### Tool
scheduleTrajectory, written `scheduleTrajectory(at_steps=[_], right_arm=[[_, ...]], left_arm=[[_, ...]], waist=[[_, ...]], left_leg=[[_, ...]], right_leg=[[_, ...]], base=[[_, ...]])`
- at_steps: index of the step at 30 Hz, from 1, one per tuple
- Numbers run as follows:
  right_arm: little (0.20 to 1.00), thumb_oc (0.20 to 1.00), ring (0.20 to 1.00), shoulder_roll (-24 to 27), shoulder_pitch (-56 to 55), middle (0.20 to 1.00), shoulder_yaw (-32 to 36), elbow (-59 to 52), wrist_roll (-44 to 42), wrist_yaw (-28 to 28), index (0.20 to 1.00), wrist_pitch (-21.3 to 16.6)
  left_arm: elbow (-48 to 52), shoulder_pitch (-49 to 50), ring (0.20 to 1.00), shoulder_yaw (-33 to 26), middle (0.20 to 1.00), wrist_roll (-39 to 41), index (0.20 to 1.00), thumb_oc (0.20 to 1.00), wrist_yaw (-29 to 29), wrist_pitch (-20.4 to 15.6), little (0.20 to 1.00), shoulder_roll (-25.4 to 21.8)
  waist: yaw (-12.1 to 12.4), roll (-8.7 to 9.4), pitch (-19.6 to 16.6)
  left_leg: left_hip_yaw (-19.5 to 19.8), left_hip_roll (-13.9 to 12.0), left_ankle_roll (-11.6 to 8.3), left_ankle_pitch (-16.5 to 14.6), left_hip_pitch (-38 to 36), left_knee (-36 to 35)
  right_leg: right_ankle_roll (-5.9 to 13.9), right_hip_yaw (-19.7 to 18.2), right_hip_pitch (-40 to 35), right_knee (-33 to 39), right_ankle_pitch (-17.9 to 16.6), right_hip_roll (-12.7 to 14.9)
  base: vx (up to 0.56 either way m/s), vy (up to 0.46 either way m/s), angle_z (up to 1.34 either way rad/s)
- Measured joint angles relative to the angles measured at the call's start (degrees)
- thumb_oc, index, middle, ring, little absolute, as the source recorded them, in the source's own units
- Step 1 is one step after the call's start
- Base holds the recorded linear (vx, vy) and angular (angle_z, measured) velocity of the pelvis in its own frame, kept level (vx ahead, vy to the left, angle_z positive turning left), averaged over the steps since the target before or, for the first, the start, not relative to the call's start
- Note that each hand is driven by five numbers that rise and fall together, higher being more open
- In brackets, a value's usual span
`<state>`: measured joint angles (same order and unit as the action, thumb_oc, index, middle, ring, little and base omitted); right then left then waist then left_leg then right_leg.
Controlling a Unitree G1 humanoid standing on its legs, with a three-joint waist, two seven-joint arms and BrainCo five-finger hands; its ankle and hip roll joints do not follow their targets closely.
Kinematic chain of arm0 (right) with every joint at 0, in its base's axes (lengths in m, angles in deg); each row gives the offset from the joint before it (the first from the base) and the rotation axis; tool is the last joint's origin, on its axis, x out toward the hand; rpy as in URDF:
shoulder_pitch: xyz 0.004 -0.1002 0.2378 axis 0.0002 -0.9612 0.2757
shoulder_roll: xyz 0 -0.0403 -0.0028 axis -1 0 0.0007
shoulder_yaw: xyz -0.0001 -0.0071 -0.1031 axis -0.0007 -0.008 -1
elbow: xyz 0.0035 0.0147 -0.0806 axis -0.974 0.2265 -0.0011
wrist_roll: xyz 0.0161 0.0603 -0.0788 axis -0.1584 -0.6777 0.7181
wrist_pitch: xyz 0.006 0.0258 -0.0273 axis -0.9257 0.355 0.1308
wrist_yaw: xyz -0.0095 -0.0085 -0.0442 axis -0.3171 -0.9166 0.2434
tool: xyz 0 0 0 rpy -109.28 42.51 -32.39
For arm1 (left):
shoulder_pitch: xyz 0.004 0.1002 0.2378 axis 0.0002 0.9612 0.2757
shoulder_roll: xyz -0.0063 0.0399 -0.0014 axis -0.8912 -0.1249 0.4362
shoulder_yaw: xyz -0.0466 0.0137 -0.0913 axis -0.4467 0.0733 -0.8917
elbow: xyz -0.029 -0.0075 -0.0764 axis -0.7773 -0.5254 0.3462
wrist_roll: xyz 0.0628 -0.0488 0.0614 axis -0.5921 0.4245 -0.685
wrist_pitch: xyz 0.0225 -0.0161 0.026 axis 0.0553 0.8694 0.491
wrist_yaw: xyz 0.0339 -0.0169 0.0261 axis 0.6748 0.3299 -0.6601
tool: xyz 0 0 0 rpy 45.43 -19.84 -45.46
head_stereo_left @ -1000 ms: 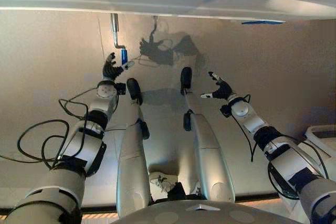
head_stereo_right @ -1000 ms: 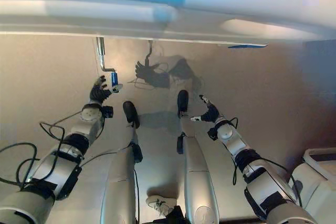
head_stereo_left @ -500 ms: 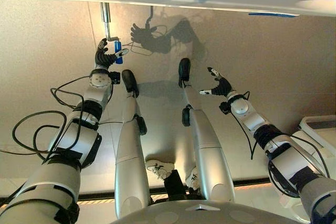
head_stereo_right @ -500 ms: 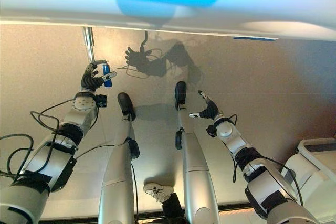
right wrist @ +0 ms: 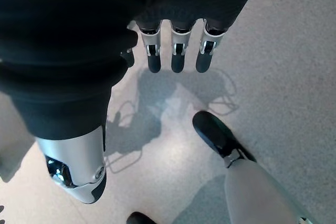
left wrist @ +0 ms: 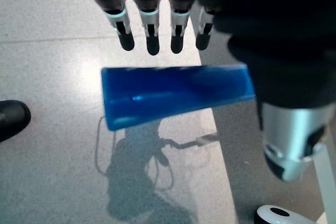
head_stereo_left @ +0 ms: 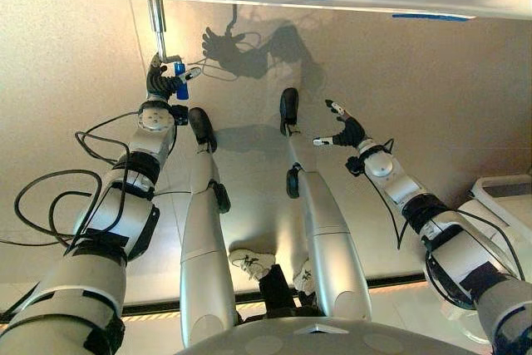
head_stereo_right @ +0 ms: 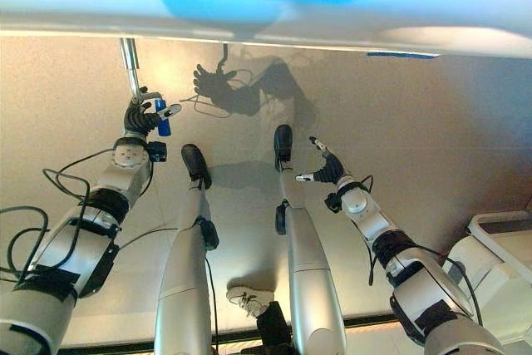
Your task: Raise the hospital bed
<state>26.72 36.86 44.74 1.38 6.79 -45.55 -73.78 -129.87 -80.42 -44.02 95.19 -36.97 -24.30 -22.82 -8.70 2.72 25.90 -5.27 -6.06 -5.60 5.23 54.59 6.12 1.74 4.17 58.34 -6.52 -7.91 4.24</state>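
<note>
Speckled beige floor [head_stereo_left: 432, 81] under the hospital bed's white frame edge [head_stereo_left: 249, 2], which runs across the top of both eye views. Left hand [head_stereo_left: 162, 82]: fingers reach over the blue crank handle [left wrist: 173, 95] with the thumb on the other side, the fingers still spread open, not wrapped round it, tips not visibly pressing in the left wrist view. The handle sits on a bent metal crank rod [head_stereo_left: 157, 27] hanging from the bed frame. Right hand [head_stereo_left: 345, 130] is idle over the floor, fingers spread and relaxed, holding nothing. Step looks like reaching to grasp the handle, hand still open. Next move likely needs a firm wrap, then circling the handle round the rod's axis without slipping off.
</note>
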Motion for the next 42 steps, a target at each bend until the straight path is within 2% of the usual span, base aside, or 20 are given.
scheduleTrajectory(at_steps=[9,14,42], right_arm=[[1.0,1.0,1.0,0.95,0.77,1.0,-0.87,-0.94,0.0,-0.1,1.0,0.0],[1.0,1.0,1.0,0.95,1.47,1.0,-1.64,-1.44,-0.03,-0.17,1.0,0.0],[1.0,1.0,1.0,1.09,2.48,1.0,-1.82,-3.43,-0.56,-1.4,1.0,0.02]], left_arm=[[-2.01,-3.01,1.0,2.18,1.0,0.36,1.0,1.0,1.29,0.64,1.0,-0.06],[-4.1,-4.47,1.0,2.18,1.0,1.66,1.0,1.0,2.69,1.8,1.0,-0.3],[-10.05,-5.25,1.0,2.1,1.0,2.33,1.0,1.0,6.15,5.14,1.0,-0.28]], waist=[[-0.38,0.01,0.0],[-1.59,0.03,-0.02],[-1.61,0.06,-0.01]], left_leg=[[0.05,-0.13,-0.02,0.0,0.21,0.37],[0.19,-0.14,-0.03,-0.02,0.67,0.47],[0.63,-0.24,-0.05,-0.01,1.3,0.6]], right_leg=[[-0.15,0.03,0.01,-0.07,-0.15,-0.14],[-0.15,0.09,0.32,-0.04,-0.15,-0.14],[-0.17,0.2,0.61,0.06,-0.16,-0.26]], base=[[0.0,0.0,0.0],[0.0,0.0,0.0],[0.0,0.0,0.0]])
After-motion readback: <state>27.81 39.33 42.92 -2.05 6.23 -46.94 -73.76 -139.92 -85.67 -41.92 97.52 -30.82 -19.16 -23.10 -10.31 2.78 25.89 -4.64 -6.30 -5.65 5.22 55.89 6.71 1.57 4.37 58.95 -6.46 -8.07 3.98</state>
